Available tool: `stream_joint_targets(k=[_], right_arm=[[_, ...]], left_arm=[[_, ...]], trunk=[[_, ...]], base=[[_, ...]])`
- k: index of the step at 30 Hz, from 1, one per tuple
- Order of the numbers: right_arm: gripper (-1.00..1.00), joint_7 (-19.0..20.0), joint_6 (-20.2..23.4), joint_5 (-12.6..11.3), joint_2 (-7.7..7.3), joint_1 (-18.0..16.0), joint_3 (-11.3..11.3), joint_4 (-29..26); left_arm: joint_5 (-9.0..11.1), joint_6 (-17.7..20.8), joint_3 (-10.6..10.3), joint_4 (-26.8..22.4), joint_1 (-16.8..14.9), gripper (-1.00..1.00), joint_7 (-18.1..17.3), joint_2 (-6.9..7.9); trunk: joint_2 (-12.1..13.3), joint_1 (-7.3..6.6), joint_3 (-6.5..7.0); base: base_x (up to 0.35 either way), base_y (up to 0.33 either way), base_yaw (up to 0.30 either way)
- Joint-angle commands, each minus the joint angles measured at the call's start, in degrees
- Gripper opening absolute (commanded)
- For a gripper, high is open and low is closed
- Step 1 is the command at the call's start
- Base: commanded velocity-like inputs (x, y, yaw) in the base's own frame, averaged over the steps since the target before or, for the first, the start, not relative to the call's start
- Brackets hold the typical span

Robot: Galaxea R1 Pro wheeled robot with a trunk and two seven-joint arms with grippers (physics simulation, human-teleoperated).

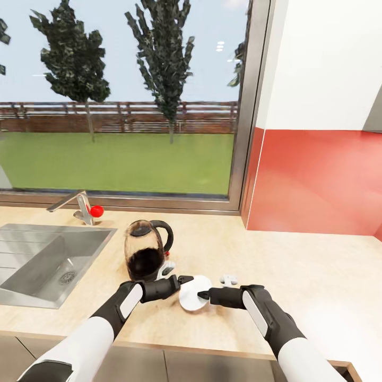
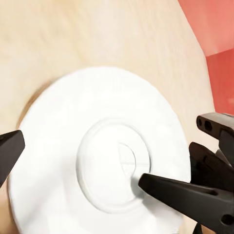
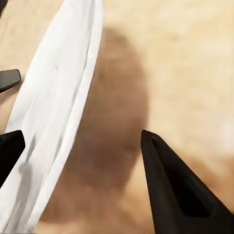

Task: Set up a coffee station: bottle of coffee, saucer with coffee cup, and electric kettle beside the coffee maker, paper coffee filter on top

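A white saucer [image 1: 192, 296] stands tilted off the wooden countertop [image 1: 297, 265] between my two grippers. My right gripper [image 1: 202, 293] reaches in from the right and straddles the saucer's rim [image 3: 53, 112], its fingers [image 3: 175, 185] wide apart, open. My left gripper [image 1: 185, 280] is at the saucer's upper left rim and faces the saucer's flat side [image 2: 97, 146]. One of its fingers [image 2: 9, 151] sits far out at the side, so it is open. A dark glass electric kettle [image 1: 144, 249] with a black handle stands just behind the left gripper.
A steel sink [image 1: 32, 265] with a faucet [image 1: 79, 204] lies at the left. The small white piece just right of the saucer is part of my right gripper's wrist. A big window is behind, and a red wall [image 1: 318, 180] at the right.
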Motion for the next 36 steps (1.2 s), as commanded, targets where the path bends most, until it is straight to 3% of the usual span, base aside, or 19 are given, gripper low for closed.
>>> stream_joint_targets(k=[1, 6, 13, 36], right_arm=[[1.00, 0.0, 0.5, 0.5, 0.01, 0.0, 0.1, 0.1], [1.00, 0.0, 0.5, 0.5, 0.01, 0.0, 0.1, 0.0], [1.00, 0.0, 0.5, 0.5, 0.01, 0.0, 0.1, 0.1], [1.00, 0.0, 0.5, 0.5, 0.01, 0.0, 0.0, 0.1]], left_arm=[[0.1, 0.3, -0.2, 0.0, 0.0, 1.00, 0.1, 0.01], [0.1, 0.4, -0.2, 0.1, 0.0, 1.00, -0.2, -0.39], [4.0, 0.4, -0.4, 0.0, 0.0, 1.00, -0.2, -0.91], [4.3, 0.4, -0.4, 0.0, 0.0, 1.00, -0.2, -0.91]], trunk=[[-0.1, 0.04, -0.15], [-0.1, 0.04, -0.15], [-0.1, 0.04, -0.15], [-0.1, 0.04, -0.15]], base=[[0.000, 0.000, 0.000], [0.000, 0.000, 0.000], [0.000, 0.000, 0.000], [0.000, 0.000, 0.000]])
